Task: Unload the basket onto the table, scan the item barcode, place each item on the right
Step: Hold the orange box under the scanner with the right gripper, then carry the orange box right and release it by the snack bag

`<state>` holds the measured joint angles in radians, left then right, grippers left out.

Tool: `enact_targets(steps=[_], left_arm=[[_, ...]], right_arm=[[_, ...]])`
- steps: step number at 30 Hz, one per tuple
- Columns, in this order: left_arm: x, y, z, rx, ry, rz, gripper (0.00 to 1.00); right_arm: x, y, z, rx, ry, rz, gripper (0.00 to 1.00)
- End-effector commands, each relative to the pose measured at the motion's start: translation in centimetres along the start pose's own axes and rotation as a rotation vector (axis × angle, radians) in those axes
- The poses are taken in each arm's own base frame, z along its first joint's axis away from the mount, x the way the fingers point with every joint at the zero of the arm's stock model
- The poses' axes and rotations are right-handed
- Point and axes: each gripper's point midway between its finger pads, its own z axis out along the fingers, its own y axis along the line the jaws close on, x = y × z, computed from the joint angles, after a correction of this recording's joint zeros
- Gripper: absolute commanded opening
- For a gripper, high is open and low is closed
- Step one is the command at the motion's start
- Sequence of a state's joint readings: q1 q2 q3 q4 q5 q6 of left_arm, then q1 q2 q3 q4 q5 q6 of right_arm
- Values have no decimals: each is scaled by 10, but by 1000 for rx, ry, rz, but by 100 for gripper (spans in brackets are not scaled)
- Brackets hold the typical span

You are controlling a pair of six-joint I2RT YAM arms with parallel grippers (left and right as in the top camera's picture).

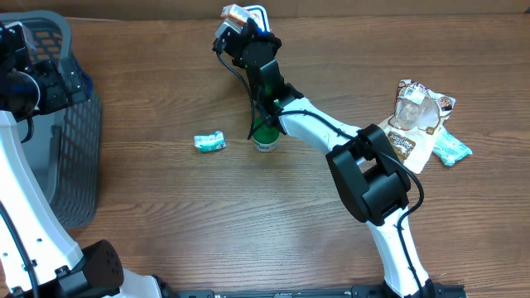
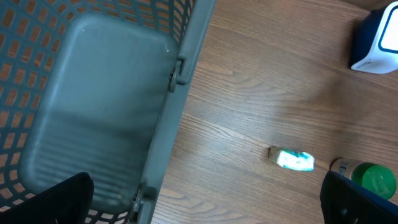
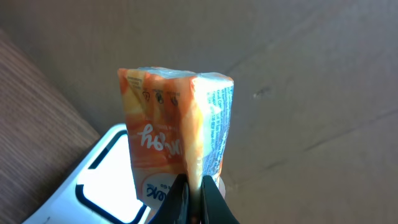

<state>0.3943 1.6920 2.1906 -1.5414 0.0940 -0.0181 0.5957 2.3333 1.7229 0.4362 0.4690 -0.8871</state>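
Overhead, the scanner (image 1: 260, 14) at the far edge of the table (image 1: 166, 215) is mostly covered by the right gripper (image 1: 233, 25) and the orange packet (image 1: 235, 13) it carries, so only a blue-and-white corner shows. In front of the scanner, a green-capped bottle (image 1: 266, 137) is partly hidden under the right arm, and a small teal packet (image 1: 209, 141) lies just beside it. Well to the right of the scanner lies a brown-and-white pouch (image 1: 416, 122). Far to its left, the left gripper (image 1: 31, 73) is a dark mass over the grey basket (image 1: 70, 157); its jaws cannot be read from above. The left wrist view settles that: the two fingers (image 2: 53, 198) sit in opposite bottom corners, spread wide with nothing between them. The basket shows an empty floor, while the scanner is cut off by the top right edge and the bottle is half covered by a finger. The right wrist view alone shows the grip. The jaws are pressed together on the bottom edge of the orange packet, which stands upright above the scanner's white face with its lettering upside down. No barcode is visible on the sides that show.
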Motion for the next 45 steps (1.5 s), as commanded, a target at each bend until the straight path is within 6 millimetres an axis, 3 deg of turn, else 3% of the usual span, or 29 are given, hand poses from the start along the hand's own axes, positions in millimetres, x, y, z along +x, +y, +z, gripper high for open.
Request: enact_targets(steps=[1,7,13,29,35,45], left_arm=[[-1,-1,1,4,1,20,100],[-1,-1,1,4,1,20,100],[-1,-1,1,4,1,20,100],[-1,-1,1,4,1,20,99],[-1,-1,1,4,1,20,100],[-1,-1,1,4,1,20,99]], right_arm=[[7,10,5,-23,-8,-7,4],[26,17,13,-46,11,-17,4],[35,11,18,-47,15,-7,4],[58,36,23,-120,43,-32,4],[47,23,24,-63,2,-7,4],[5,-4,11,57,-61,58,4]])
